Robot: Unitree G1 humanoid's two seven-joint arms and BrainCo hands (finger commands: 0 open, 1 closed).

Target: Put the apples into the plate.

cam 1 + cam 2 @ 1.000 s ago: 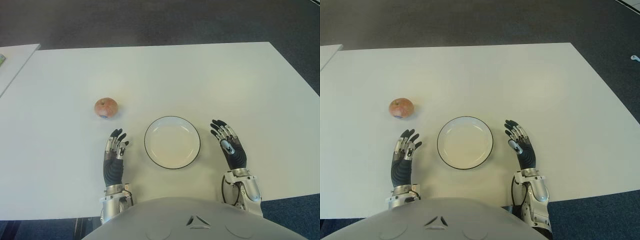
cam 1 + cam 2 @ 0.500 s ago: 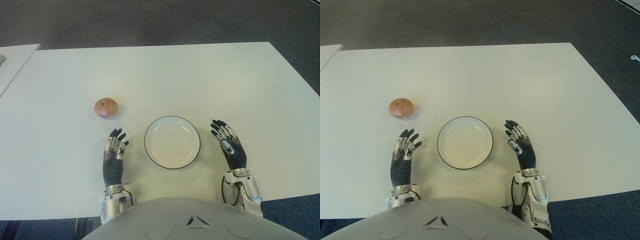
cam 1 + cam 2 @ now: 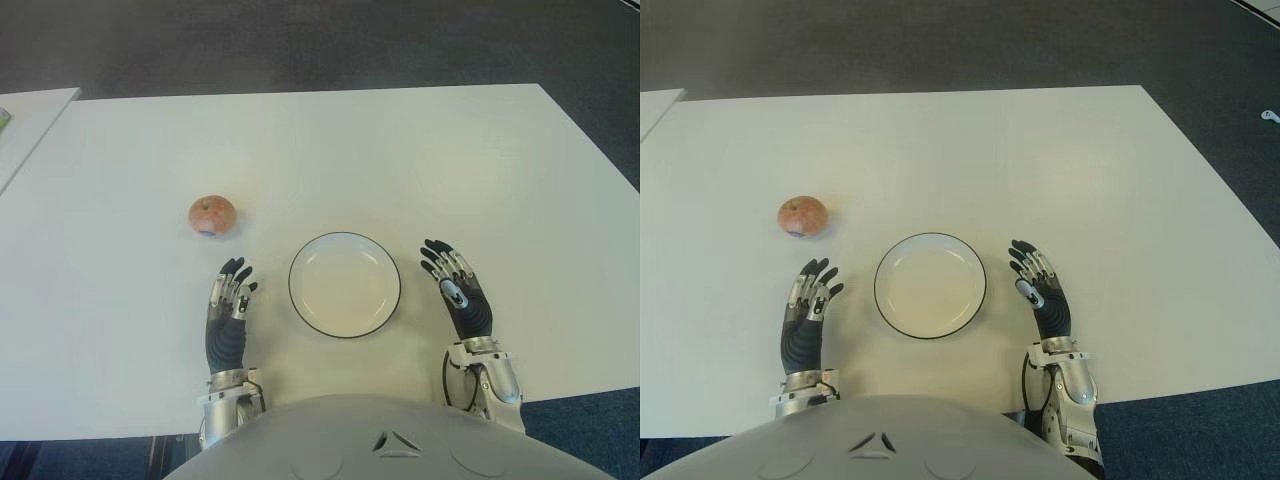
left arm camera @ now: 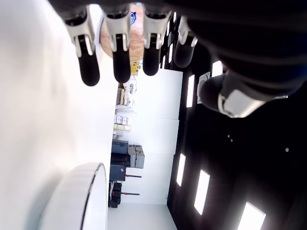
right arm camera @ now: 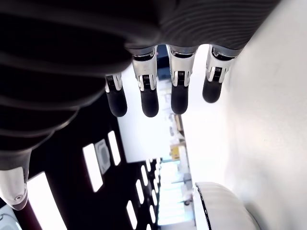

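Left hand (image 3: 229, 315), black multi-finger w/ silver knuckle segments: low at robot's left front, palm facing inward, fingers (image 4: 121, 52) extended fwd & slightly spread, holding nothing. Right hand (image 3: 460, 295), same black-and-silver build: low at robot's right front, angled slightly inward, fingers (image 5: 149, 91) straight & relaxed, thumb apart, holding nothing. Silver wrist cuffs visible on both forearms, close to torso.

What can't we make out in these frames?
- Apple: the blue mark low on it is too small to read in the eye views; in the left wrist view the left hand's fingers hide most of it.
- Plate: cut off by the frame edge in both wrist views.
- Item at the side table's edge: cropped by the left eye view.
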